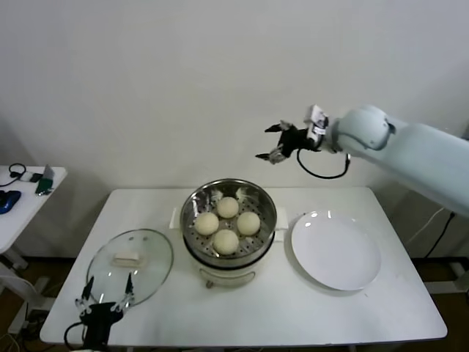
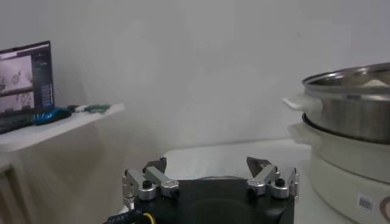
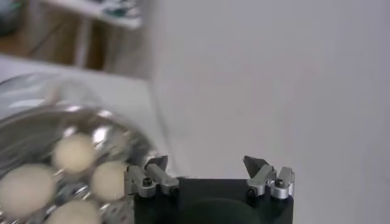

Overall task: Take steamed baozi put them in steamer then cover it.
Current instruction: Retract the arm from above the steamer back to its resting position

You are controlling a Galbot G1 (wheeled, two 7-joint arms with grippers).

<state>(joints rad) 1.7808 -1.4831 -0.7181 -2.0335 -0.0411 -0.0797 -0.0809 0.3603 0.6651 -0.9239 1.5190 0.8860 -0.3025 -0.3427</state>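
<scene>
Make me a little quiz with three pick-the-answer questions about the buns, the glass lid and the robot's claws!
1. Where is the glass lid?
A. On the steamer
B. Flat on the table, on the robot's left of the steamer
C. On the white plate

2. How many baozi sit in the steamer?
A. Two
B. Four
C. Six

3. What is the right claw doing?
A. Open and empty, up in the air behind the steamer
B. Squeezing a bun
C. Holding the lid

Answers:
1 B: the lid lies on the table beside the steamer, near the left claw, which is open at the table's front edge.
2 B: four cream-white buns show on the perforated tray.
3 A: its fingers are spread with nothing between them, and the white plate is bare.
</scene>
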